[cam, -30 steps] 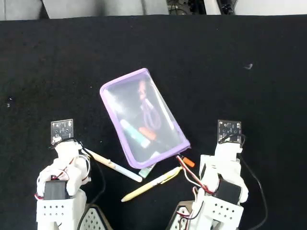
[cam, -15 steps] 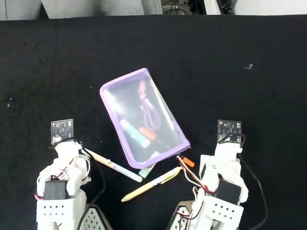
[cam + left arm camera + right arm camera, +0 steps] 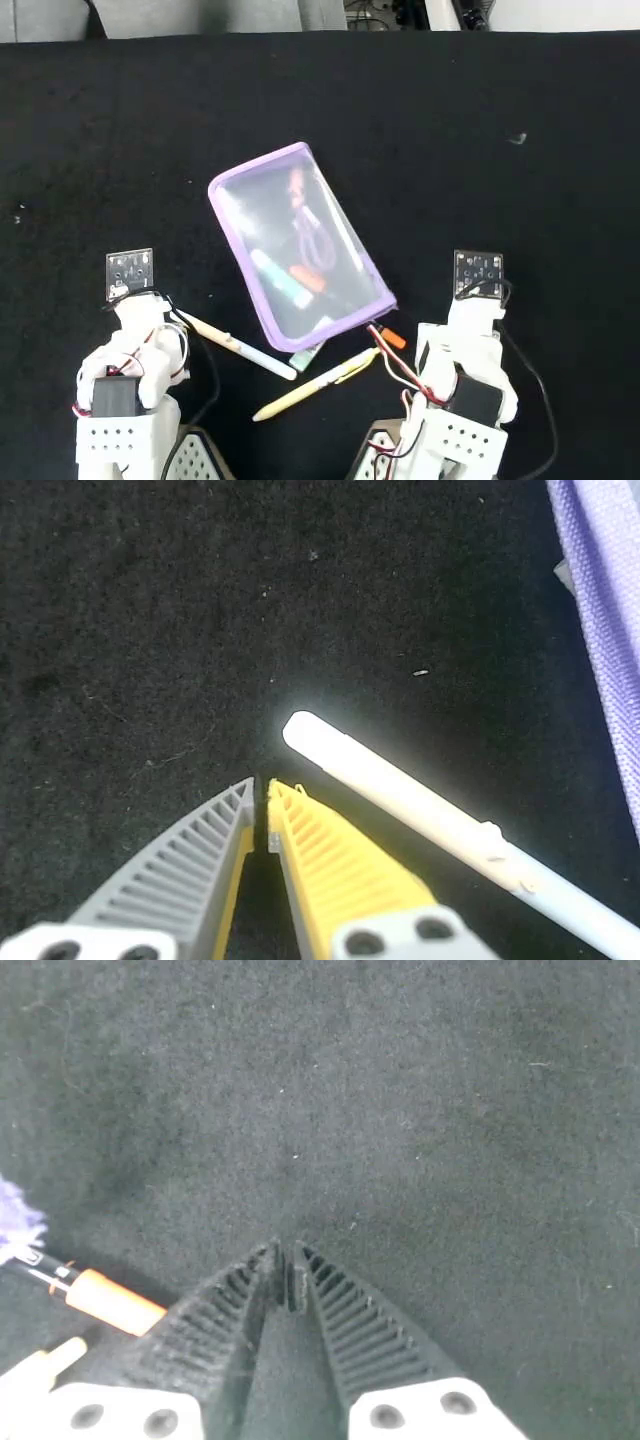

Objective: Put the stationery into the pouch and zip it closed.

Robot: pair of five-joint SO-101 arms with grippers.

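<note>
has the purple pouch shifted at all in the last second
No. In the high view the pouch lies at the same spot and angle, its near edge still just beyond the yellow pen, which has not moved either.

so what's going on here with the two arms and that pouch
Nothing is being handled at this moment. The left gripper and right gripper are both shut and empty, low over the black table at its near edge. The purple-edged pouch lies between them with some items visible inside. A white pen, a yellow pen and an orange-capped marker lie outside it.
</note>
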